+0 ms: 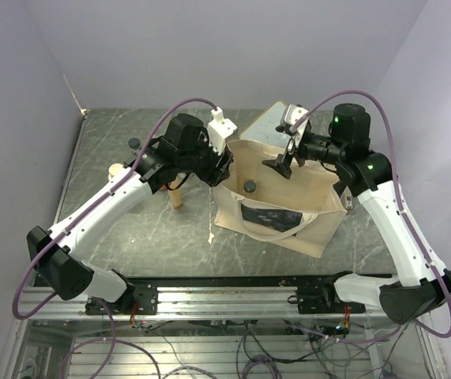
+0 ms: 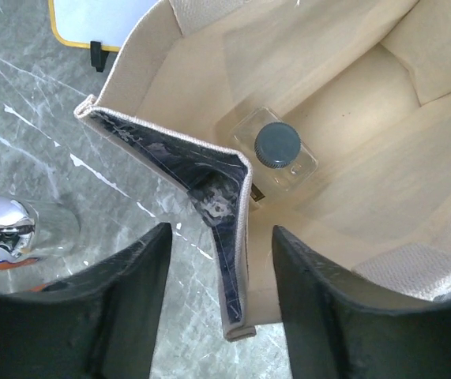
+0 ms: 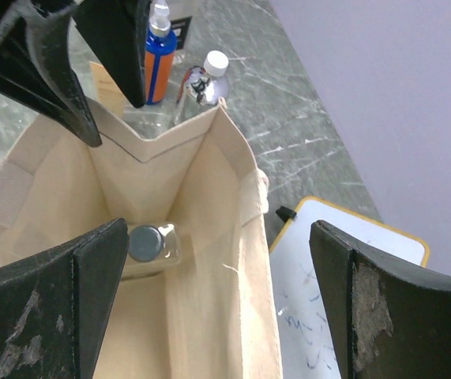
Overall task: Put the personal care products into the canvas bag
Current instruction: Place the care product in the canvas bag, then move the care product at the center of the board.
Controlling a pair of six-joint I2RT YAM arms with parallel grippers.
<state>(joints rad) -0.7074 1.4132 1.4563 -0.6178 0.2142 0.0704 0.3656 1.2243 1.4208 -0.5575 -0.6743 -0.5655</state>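
The canvas bag [image 1: 308,225] stands open mid-table, its dark print facing the arms. A clear bottle with a dark cap [image 1: 249,186] [image 2: 277,145] [image 3: 148,243] stands on the bag's floor. My left gripper [image 1: 225,167] [image 2: 221,264] is open, its fingers [image 2: 130,308] straddling the bag's left corner rim without touching it. My right gripper [image 1: 282,164] [image 3: 219,229] hangs wide open over the bag's far wall, holding nothing. Left of the bag, on the table, stand an orange bottle with a blue cap [image 3: 159,67] and a clear white-capped bottle [image 2: 4,229] [image 3: 201,83].
A white board with a yellow frame [image 1: 261,122] [image 3: 328,292] lies behind the bag against its far wall. A cream cylinder [image 1: 178,199] and a tan item [image 1: 114,169] sit on the marble table [image 1: 170,237] under the left arm. Purple walls enclose the back and sides.
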